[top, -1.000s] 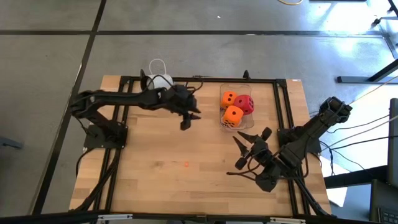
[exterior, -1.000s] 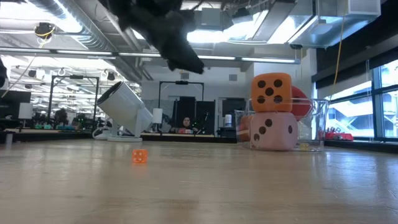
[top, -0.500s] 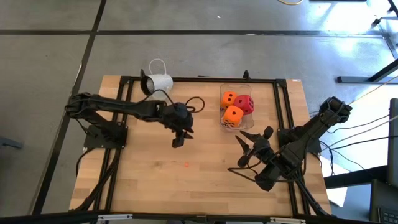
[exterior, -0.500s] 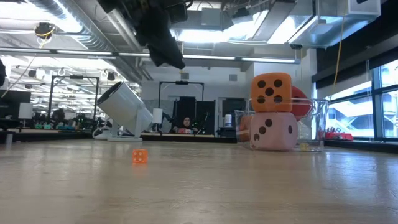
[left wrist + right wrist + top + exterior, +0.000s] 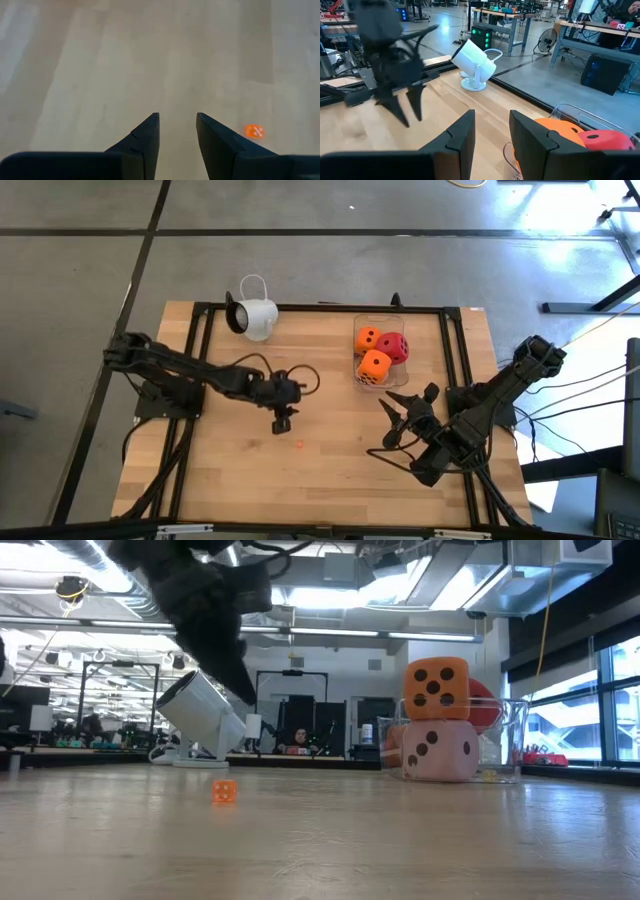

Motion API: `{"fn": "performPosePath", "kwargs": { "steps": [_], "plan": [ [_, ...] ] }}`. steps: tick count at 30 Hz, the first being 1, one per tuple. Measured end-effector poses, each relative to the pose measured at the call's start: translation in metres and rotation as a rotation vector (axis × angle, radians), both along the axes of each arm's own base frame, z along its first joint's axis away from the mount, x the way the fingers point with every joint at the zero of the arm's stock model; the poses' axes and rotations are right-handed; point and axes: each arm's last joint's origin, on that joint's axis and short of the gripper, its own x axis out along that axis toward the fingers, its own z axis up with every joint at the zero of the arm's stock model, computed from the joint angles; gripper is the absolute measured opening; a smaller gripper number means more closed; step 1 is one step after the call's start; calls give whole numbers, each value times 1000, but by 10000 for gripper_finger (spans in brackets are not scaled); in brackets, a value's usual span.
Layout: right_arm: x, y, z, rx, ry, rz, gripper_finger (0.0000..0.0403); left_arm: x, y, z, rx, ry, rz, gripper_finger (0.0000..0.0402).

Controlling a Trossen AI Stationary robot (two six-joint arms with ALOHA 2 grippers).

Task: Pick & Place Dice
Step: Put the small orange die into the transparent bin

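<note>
Left gripper hung above the table near its middle, pointing down, jaws parted with a gap and nothing between them. A tiny orange die lay on the bare wood just beside the gripper, toward the front edge and slightly to the right, outside the jaws and not touching them; in the left wrist view it sat off to one side of the fingers. It was a cube with no long axis; which face was up could not be told.

Four big dice sat in a clear container near the back right: two orange dice, a red die, a pale pink die underneath.

Right gripper waited by the right edge, jaws parted, empty. White lamp stood at the back edge.
</note>
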Motion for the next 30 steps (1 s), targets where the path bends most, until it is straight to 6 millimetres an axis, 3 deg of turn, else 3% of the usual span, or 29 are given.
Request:
{"fn": "performPosePath", "kwargs": {
  "steps": [8,19,30],
  "plan": [
    [0,0,0,10,5,3,121,-6,-32,-14,-37,-64,-57,123],
    [1,1,-1,80,2,11,121,-11,-63,-18,-54,-75,-75,122],
    [1,2,-2,119,4,18,121,4,-90,-54,-82,-54,-105,118]
  ]
}}
